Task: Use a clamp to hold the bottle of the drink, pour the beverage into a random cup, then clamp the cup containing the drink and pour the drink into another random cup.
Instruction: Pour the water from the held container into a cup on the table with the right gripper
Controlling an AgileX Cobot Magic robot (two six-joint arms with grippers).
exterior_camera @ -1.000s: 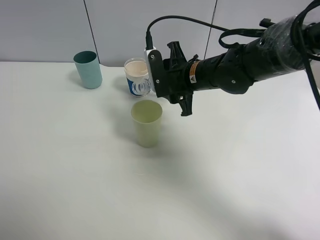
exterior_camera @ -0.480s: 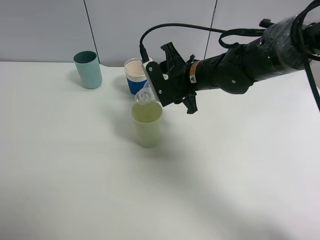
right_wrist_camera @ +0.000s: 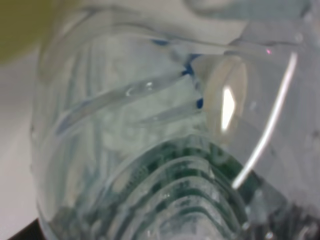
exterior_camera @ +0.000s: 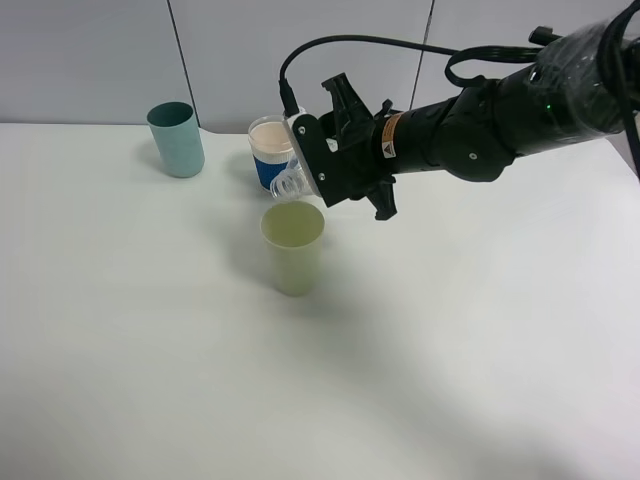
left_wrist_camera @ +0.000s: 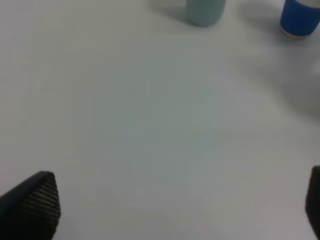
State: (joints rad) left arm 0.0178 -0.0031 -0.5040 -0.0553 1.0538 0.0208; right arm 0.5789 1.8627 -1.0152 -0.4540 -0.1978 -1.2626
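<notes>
The clear plastic bottle [right_wrist_camera: 150, 125] looked glossy and ribbed, catching bright highlights. The pale yellow-green cup [exterior_camera: 293, 247] at centre frame and the teal cup [exterior_camera: 177, 140] at upper left appeared smooth and matt. The white tabletop [exterior_camera: 150, 380] was smooth, faintly sheened. The black arm's wrapping [exterior_camera: 585, 70], upper right, shone like plastic film.

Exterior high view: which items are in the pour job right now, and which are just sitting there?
In use: clear bottle, tilted over the yellow-green cup; right gripper, shut on it.
Sitting idle: teal cup and blue-and-white cup, possible later targets; left gripper, open.
</notes>
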